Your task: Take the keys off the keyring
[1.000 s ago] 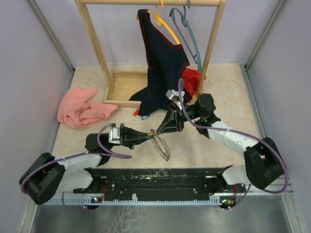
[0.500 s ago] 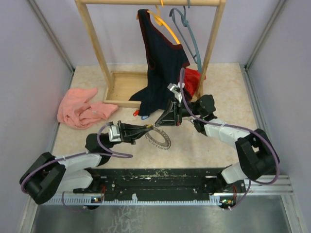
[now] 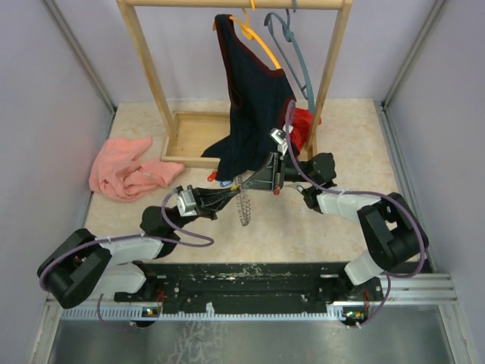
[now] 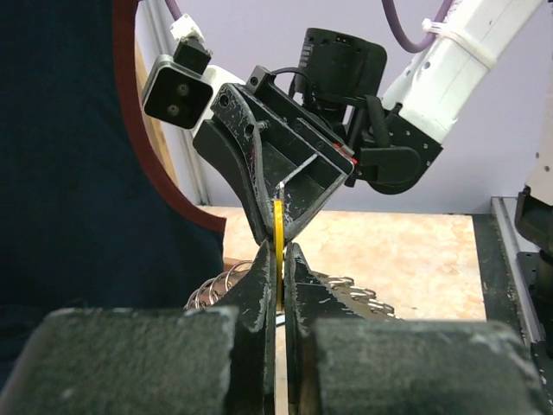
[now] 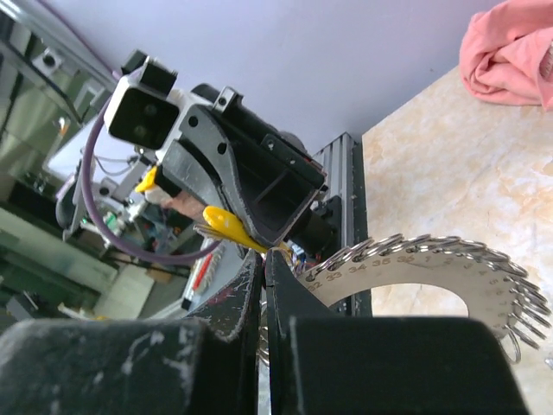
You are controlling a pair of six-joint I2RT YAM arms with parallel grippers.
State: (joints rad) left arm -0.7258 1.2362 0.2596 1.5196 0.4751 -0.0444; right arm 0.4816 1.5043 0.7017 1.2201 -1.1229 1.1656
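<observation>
The keyring [image 3: 244,206], flat, grey, numbered and rimmed with wire loops, hangs on edge where my left gripper [image 4: 278,259] and right gripper [image 5: 263,264] meet; a yellow-tagged key [image 5: 226,226] sits clamped in the left.

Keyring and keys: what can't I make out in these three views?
- Top view: the keyring hangs edge-on and small, so the keys left on it cannot be counted.
- Left wrist: the left fingers hide the yellow key lower end and the keyring's middle.
- Right wrist: the right fingers cover the keyring's lower part and whatever they pinch.
</observation>
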